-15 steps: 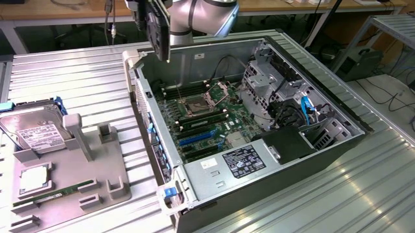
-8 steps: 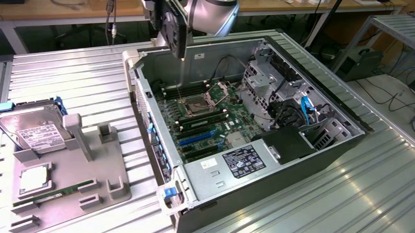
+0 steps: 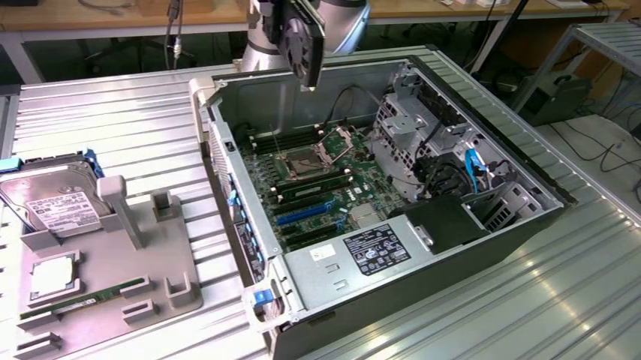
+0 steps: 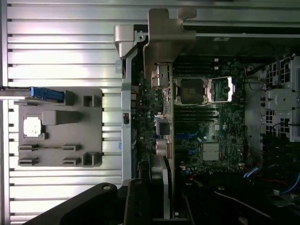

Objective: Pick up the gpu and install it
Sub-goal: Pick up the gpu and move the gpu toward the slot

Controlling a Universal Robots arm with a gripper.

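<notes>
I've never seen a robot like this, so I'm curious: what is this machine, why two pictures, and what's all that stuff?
It is a robot arm with a pincer at its tip instead of a hand. One picture comes from a camera standing apart, so you see the whole scene. The other comes from a camera on the arm's wrist, looking down past the pincer. The big box is an open computer case lying on a ribbed metal table, its green motherboard showing. On the exterior view's left, a grey tray holds parts: a silver hard drive, a square chip and a thin green memory stick. The pincer is shut on the gpu, a flat dark card, holding it above the open case.
</notes>
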